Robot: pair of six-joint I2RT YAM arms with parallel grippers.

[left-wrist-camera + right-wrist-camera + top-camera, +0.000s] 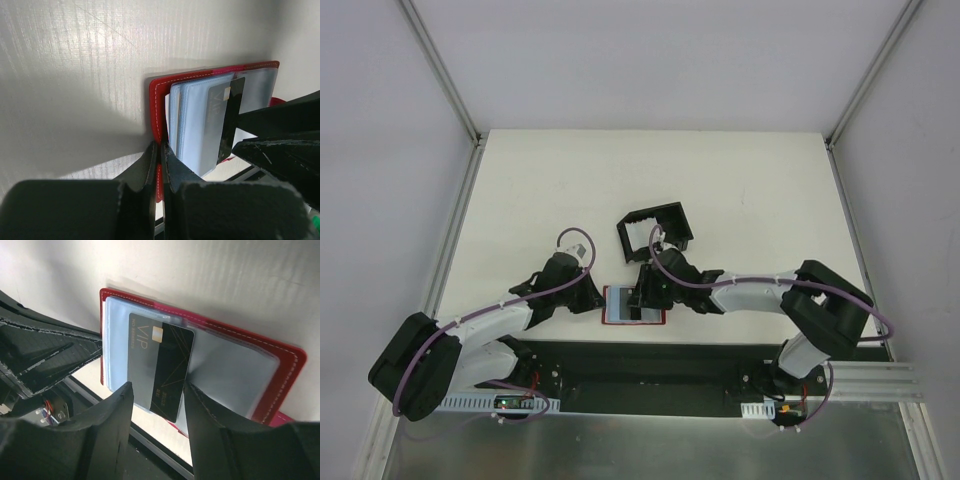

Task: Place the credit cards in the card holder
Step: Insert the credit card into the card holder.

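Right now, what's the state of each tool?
Left tool: shut on the card holder edge.
Right tool: astride the dark card; part open.

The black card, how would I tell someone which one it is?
On the white table, find the open red wallet between the arms. The black card pokes from its clear sleeves, between the fingers of the right gripper; it alone is dark, marked VIP with a gold chip.

Right gripper partly hides the card holder (top view)
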